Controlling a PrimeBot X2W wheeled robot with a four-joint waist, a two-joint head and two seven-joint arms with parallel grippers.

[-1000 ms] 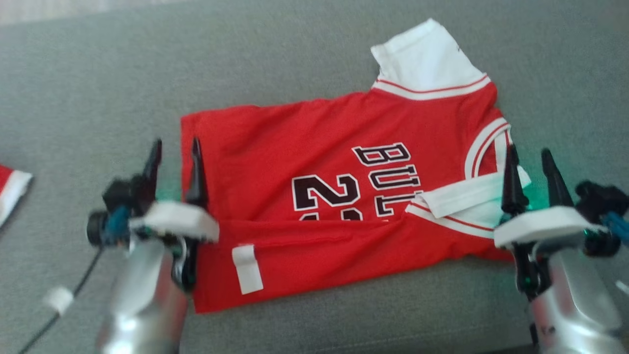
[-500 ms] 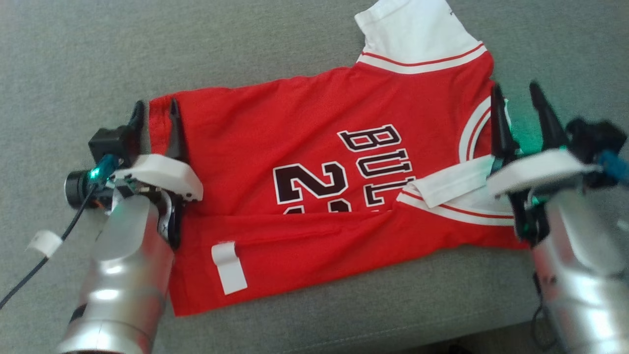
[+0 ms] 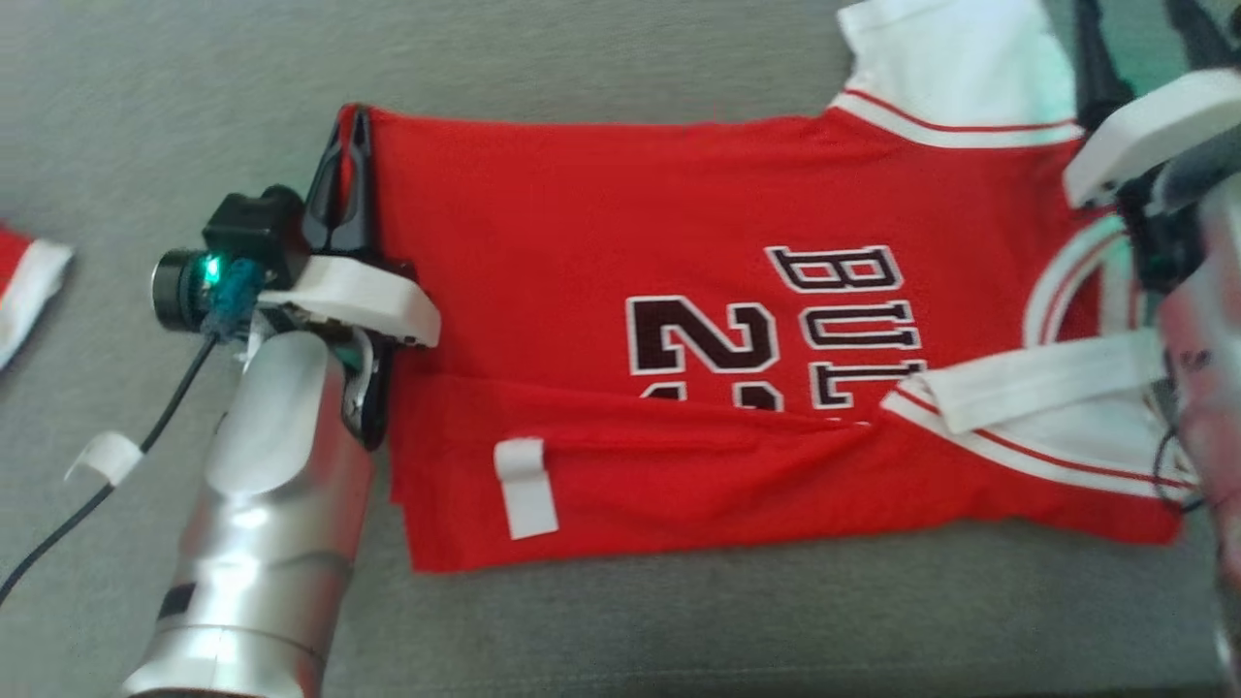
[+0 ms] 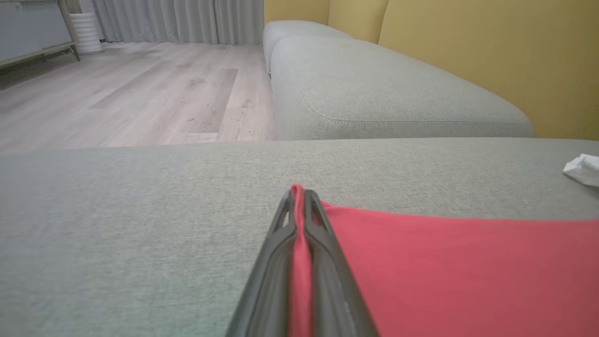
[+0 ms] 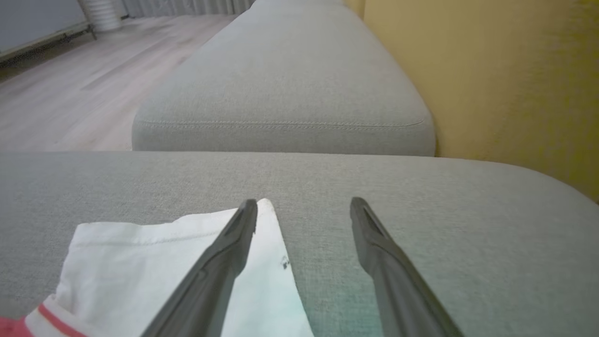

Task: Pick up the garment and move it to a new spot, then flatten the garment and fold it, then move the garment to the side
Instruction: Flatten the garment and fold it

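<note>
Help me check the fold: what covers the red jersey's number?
The red fabric jersey's own folded-over flap covers the black number's lower part, hiding it; the upper part shows.

Soft, even daylight spreads over the grey couch [image 3: 620, 58] in the head view, leaving only faint shadows. Motion blur smears the right gripper [image 3: 1141, 29] and its forearm along the frame's right edge, where a green glow tints the white cloth of the garment [image 3: 601, 213]. A bright highlight glints on the left forearm [image 3: 262, 504], lower left. In the right wrist view the yellow sofa backrest, upper right, is soft.
</note>
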